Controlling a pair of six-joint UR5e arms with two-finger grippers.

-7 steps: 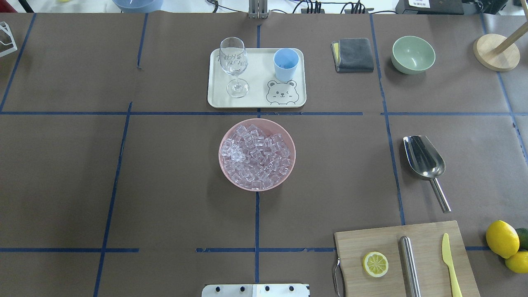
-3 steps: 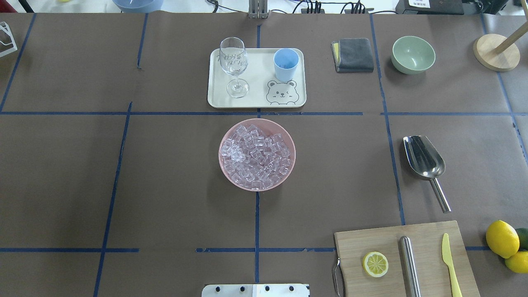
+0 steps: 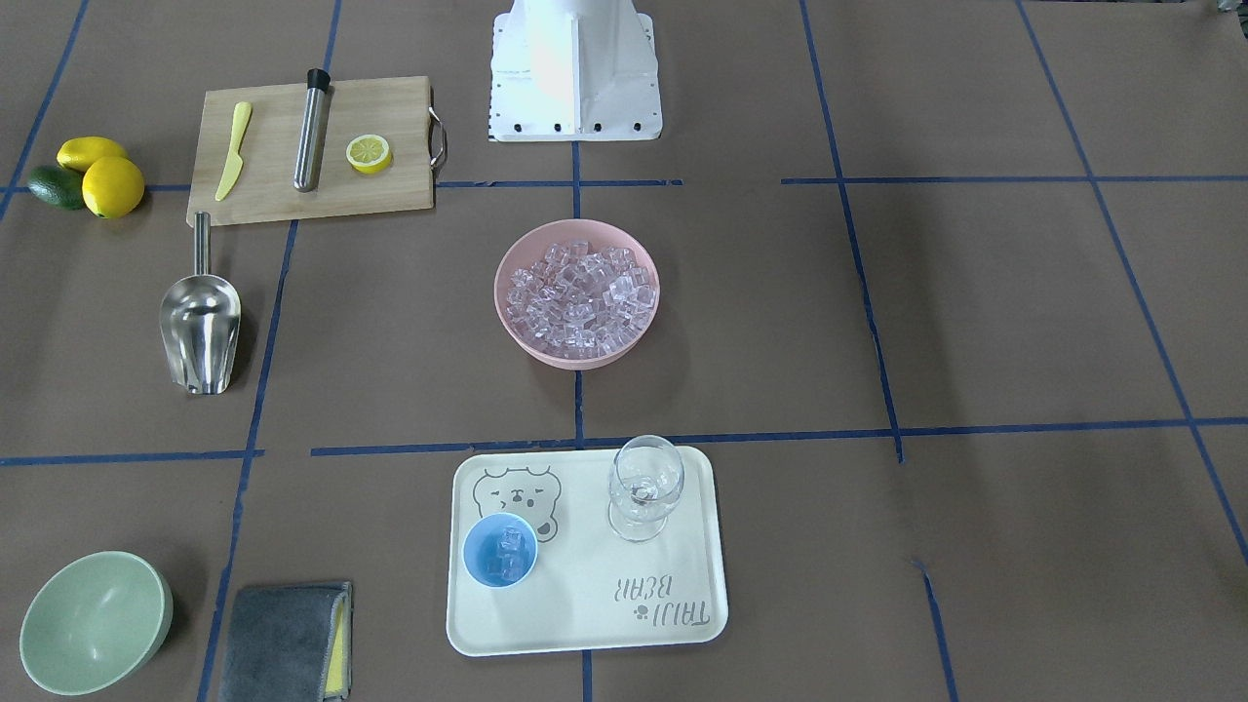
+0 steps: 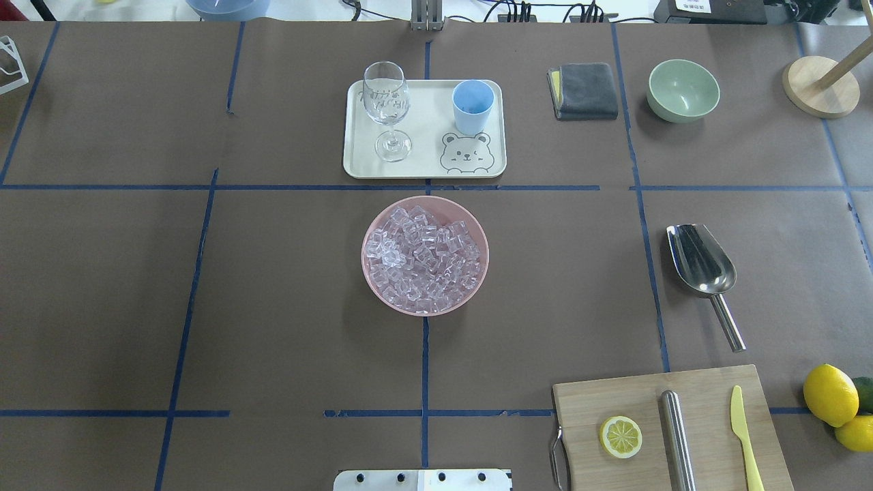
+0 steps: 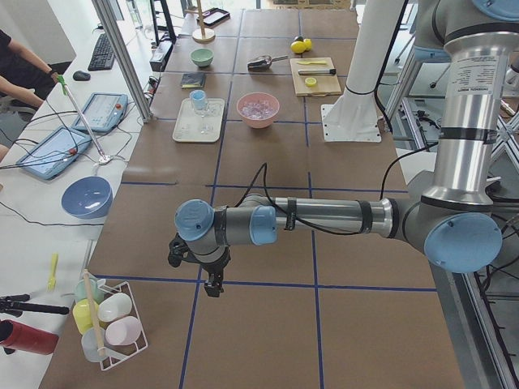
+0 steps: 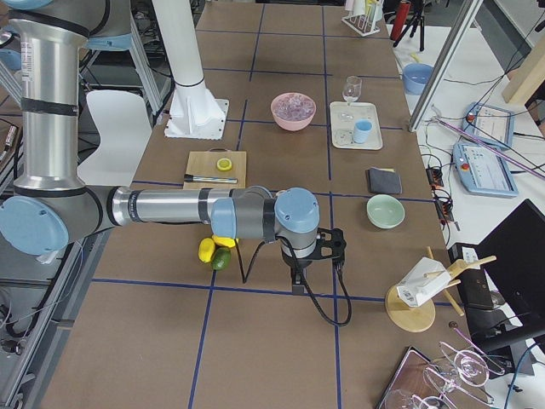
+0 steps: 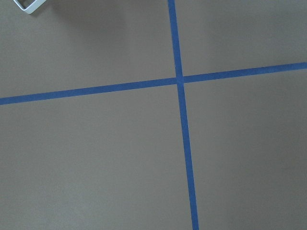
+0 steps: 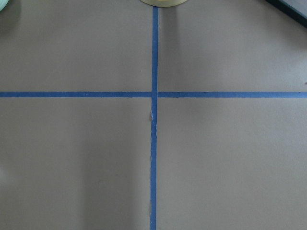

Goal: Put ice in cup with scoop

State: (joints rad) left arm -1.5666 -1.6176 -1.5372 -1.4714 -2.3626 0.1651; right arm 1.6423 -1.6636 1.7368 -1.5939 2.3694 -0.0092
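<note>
The ice [image 4: 423, 256] fills a pink bowl [image 4: 374, 286] at the table's middle; it also shows in the front view [image 3: 577, 292]. The light-blue cup [image 4: 472, 106] stands on a cream tray [image 4: 423, 167]. In the front view the cup [image 3: 475, 561] holds a few ice cubes [image 3: 507, 561]. The steel scoop [image 4: 702, 262] lies empty on the table at the right, handle toward the robot. My left gripper [image 5: 203, 279] hangs over bare table far to the left. My right gripper [image 6: 317, 271] hangs far to the right. I cannot tell whether either is open or shut.
A stemmed wine glass [image 4: 387, 102] shares the tray. A grey cloth [image 4: 585, 90] and a pale green bowl [image 4: 683, 88] sit at the back right. A cutting board [image 4: 672, 426] holds a lemon half, a steel tube and a yellow knife. Lemons [image 4: 830, 395] lie beside it.
</note>
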